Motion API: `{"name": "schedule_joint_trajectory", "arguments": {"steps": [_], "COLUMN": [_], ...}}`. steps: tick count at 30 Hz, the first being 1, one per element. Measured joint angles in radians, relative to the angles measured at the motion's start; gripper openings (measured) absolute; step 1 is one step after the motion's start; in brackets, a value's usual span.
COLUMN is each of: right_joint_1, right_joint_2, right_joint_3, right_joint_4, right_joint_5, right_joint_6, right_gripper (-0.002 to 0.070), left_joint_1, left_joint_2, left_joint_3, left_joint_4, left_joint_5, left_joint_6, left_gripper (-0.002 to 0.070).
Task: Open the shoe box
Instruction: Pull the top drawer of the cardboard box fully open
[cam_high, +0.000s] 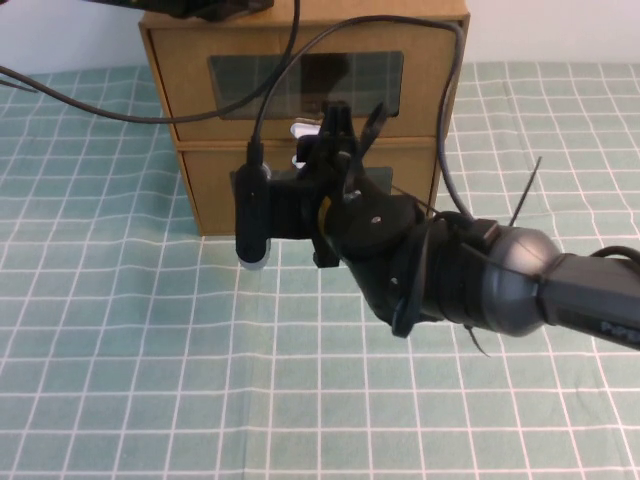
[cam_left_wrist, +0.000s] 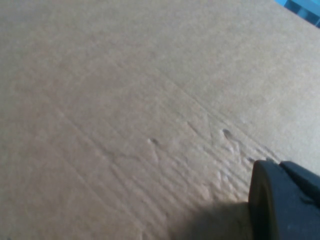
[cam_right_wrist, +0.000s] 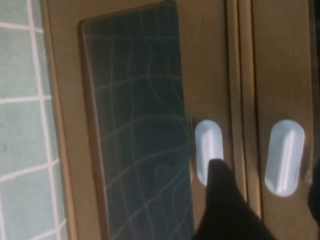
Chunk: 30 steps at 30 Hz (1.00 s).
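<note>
Right tool (cam_high: 357, 112), spread and empty, lines up on the white pulls (cam_right_wrist: 209, 142) of the shoe box (cam_high: 420, 60) at the far edge of the tabletop (cam_high: 120, 350), left tool (cam_left_wrist: 282, 200) atop the box, its state I cannot tell; next, I judge: pinch one pull, draw straight back

Our right arm (cam_high: 520, 275) reaches forward from the right, its right gripper (cam_high: 335, 140) at centre, fingers (cam_right_wrist: 225, 200) apart. Our left gripper (cam_high: 205, 8) sits far back, left of centre.
</note>
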Motion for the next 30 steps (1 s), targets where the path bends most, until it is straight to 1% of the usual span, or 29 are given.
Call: {"name": "schedule_joint_trajectory", "arguments": {"steps": [6, 11, 17, 22, 25, 30], "right_joint_1": [0.0, -0.002, -0.04, -0.066, -0.067, -0.069], "right_joint_2": [0.048, 0.059, 0.059, 0.078, 0.096, 0.112], "right_joint_3": [-0.061, -0.073, -0.08, -0.124, -0.145, -0.158], "right_joint_4": [-0.001, -0.002, -0.002, -0.004, -0.006, -0.015], "right_joint_5": [0.02, 0.028, 0.009, -0.021, -0.039, -0.036], "right_joint_6": [-0.007, -0.008, -0.011, -0.011, -0.011, -0.011], "right_gripper": [0.0333, 0.0333, 0.0333, 0.0329, 0.03, 0.0224], "left_joint_1": [0.0, 0.0, 0.0, 0.0, 0.0, 0.0], "left_joint_2": [0.0, 0.0, 0.0, 0.0, 0.0, 0.0], "left_joint_3": [-0.001, -0.001, -0.001, -0.001, -0.001, -0.001], "left_joint_4": [0.0, 0.0, 0.0, 0.002, 0.002, 0.002], "left_joint_5": [0.003, 0.005, 0.005, 0.005, 0.005, 0.005], "left_joint_6": [0.0, -0.002, -0.002, -0.003, -0.003, -0.003], "left_gripper": [-0.0005, -0.0005, -0.0005, -0.0005, -0.0005, -0.0005]}}
